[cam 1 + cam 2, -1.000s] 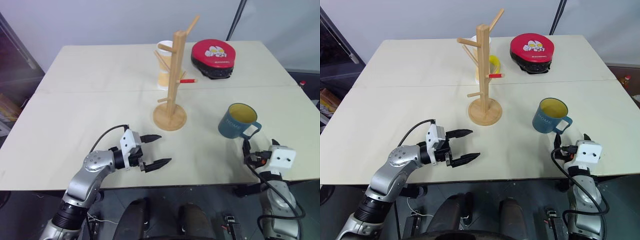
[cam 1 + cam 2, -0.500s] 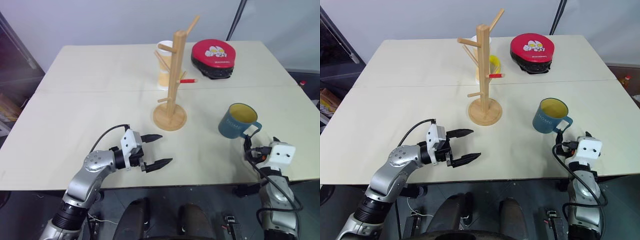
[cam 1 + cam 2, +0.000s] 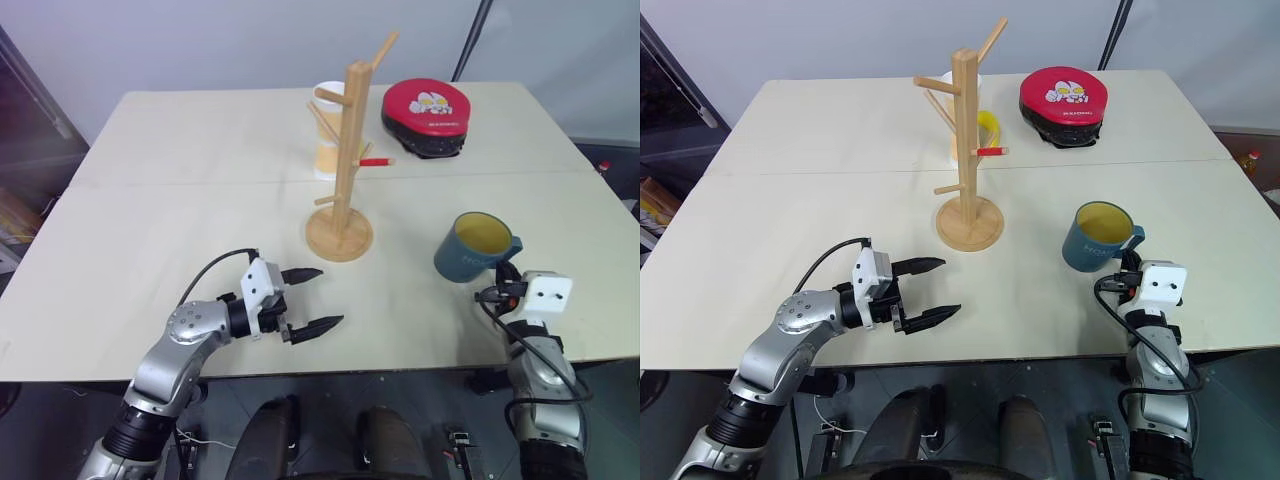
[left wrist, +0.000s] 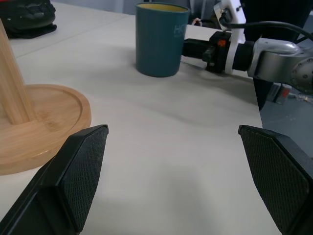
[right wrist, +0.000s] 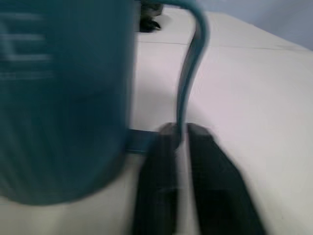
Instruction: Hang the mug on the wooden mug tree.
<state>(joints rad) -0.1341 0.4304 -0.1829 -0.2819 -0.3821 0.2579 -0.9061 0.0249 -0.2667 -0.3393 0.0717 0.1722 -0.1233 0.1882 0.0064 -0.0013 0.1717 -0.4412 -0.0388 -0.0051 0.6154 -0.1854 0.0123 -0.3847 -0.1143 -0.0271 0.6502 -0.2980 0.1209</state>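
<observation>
red pad (image 3: 428, 117), cup (image 3: 328, 131) behind mug tree (image 3: 346, 160)

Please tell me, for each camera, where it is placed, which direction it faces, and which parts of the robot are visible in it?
Left eye and right eye views: on the head, looking forward and down at the table; both arms show, the left end effector open.
Left wrist view: on the left wrist, looking level across the table at the mug and the wooden mug tree; its own fingers show, also the right arm.
Right wrist view: on the right wrist, close behind the mug; the right end effector is shut at the handle.
Shared: the mug shows in every view.
</observation>
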